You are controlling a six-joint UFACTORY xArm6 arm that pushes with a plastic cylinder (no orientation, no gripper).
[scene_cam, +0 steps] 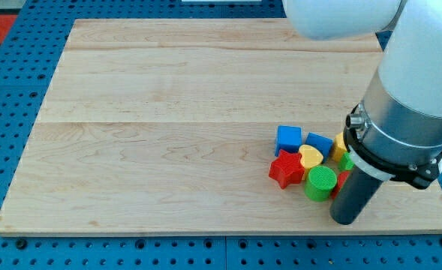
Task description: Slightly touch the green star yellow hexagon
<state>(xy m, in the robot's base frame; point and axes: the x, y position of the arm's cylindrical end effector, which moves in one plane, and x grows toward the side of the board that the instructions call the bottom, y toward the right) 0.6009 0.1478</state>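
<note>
The arm's grey body (412, 112) covers most of a yellow block (340, 144), a green block (346, 160) and a red block (343, 179) (shapes unreadable), and its top is cut off by the view's top edge. Whether my tip (346, 220) touches any block cannot be told.

Light wooden board (168, 112), planks running left-right, blocks all bunched at the view's lower right. Cluster: blue cube (288, 139), second blue block (319, 142), red star (285, 170), yellow heart (310, 157), green cylinder (321, 183), packed touching or nearly so. Yellow (340, 144), green (346, 161) and red (343, 179) slivers sit at the cluster's right edge, mostly hidden, shapes unclear.
</note>
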